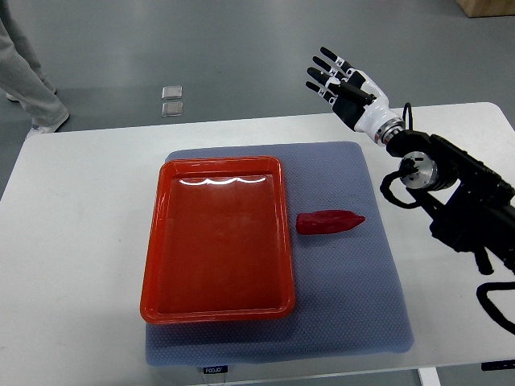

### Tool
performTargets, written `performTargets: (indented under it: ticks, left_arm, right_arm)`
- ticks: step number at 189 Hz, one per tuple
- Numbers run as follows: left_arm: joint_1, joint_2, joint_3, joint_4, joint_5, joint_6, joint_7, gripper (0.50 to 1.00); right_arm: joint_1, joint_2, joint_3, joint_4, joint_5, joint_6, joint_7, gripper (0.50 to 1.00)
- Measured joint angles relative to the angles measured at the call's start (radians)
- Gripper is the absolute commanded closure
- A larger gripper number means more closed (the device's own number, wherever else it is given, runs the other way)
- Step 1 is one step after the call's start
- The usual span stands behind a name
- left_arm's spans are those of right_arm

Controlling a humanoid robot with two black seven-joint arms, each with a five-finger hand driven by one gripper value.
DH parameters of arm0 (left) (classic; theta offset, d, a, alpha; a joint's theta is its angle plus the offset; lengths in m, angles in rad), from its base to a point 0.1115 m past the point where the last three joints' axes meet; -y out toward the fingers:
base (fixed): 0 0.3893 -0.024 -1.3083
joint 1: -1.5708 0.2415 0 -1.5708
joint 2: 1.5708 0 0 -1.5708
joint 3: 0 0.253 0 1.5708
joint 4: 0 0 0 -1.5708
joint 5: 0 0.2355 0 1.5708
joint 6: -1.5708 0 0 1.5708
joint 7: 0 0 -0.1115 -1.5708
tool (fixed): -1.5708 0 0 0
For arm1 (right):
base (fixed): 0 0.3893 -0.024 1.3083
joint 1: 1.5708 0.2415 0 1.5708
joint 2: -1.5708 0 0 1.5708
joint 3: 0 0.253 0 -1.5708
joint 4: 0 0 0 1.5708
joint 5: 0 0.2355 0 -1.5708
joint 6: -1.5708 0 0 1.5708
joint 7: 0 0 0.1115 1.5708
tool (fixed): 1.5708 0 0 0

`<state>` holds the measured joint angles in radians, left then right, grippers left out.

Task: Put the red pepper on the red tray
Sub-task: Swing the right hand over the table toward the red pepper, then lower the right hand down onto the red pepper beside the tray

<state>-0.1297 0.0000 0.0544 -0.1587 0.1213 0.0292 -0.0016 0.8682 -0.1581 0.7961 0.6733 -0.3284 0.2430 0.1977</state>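
Note:
A red pepper point(329, 222) lies on its side on the grey-blue mat point(354, 297), just right of the red tray point(217, 238). The tray is empty and sits on the left part of the mat. My right hand point(335, 80) is raised beyond the table's far edge, up and to the right of the pepper, with its fingers spread and holding nothing. Its arm point(451, 181) comes in from the right edge. My left arm is out of view.
The mat lies on a white table point(72, 241). A person's leg and shoe point(32, 88) stand on the floor at the top left. Two small square plates point(172, 100) lie on the floor behind the table.

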Motion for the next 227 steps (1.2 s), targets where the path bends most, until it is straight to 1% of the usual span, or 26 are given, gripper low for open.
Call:
performTargets:
  ticks: [9, 27, 45, 68, 98, 131, 160, 184, 227]
  left_arm:
    - [0.001, 0.000, 0.000, -0.001, 0.000, 0.000, 0.000, 0.500]
    - [0.001, 0.000, -0.001, -0.004, 0.000, 0.000, 0.000, 0.500]
    - [0.001, 0.000, 0.001, -0.004, 0.000, -0.003, 0.001, 0.500]
    - [0.001, 0.000, 0.002, -0.006, 0.001, -0.007, 0.003, 0.500]
    - [0.001, 0.000, 0.002, -0.005, 0.002, -0.008, 0.003, 0.500]
    - [0.001, 0.000, 0.002, 0.002, 0.001, -0.013, 0.006, 0.500]
    - [0.001, 0.000, 0.001, -0.004, 0.001, -0.015, 0.012, 0.500]
    - [0.001, 0.000, 0.001, -0.004, 0.000, -0.016, 0.014, 0.500]
    - [0.003, 0.000, 0.001, 0.002, 0.000, -0.016, 0.015, 0.500]
  right_arm:
    - [0.037, -0.033, -0.063, 0.005, -0.069, 0.012, -0.015, 0.589]
    - [0.132, -0.104, -0.234, 0.039, -0.202, 0.059, -0.077, 0.589]
    - [0.234, -0.176, -0.450, 0.120, -0.286, 0.095, -0.141, 0.589]
    - [0.333, -0.209, -0.657, 0.198, -0.315, 0.106, -0.182, 0.589]
    - [0.360, -0.233, -0.748, 0.290, -0.317, 0.107, -0.227, 0.589]
    - [0.298, -0.336, -0.743, 0.427, -0.307, 0.085, -0.227, 0.589]
    - [0.227, -0.432, -0.723, 0.538, -0.314, 0.051, -0.221, 0.591]
    - [0.181, -0.455, -0.721, 0.579, -0.333, -0.002, -0.206, 0.593]
    - [0.118, -0.453, -0.720, 0.595, -0.418, -0.097, -0.160, 0.603]
